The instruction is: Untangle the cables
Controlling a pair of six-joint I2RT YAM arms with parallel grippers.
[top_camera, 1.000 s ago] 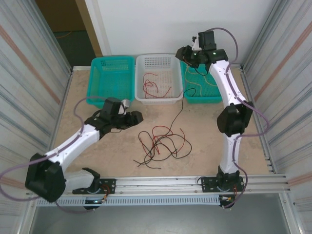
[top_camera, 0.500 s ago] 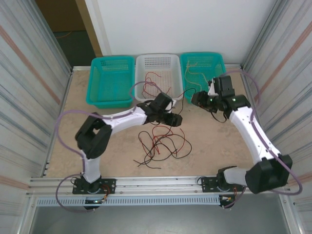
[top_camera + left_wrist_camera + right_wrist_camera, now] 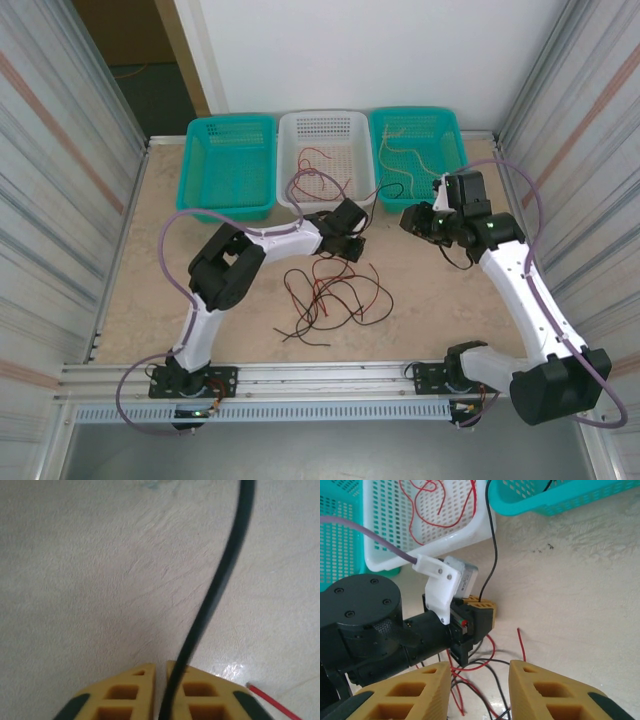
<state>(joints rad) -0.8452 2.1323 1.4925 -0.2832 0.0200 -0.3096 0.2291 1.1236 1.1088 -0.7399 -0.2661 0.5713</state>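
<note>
Left wrist: left end effector [image 3: 160, 669] pinched shut on the black cable [image 3: 220, 580], likely to draw it clear of the tangled cables [image 3: 328, 292]. Right end effector [image 3: 480, 666] hovers parted, empty.

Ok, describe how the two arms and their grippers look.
The left arm and right arm are white links with black joints, lilac-grey cables looping alongside. The left gripper and right gripper have blocky mustard-yellow fingers with recessed pockets and dark corners.

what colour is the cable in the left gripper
Black cable, clearest in the left wrist view.
</note>
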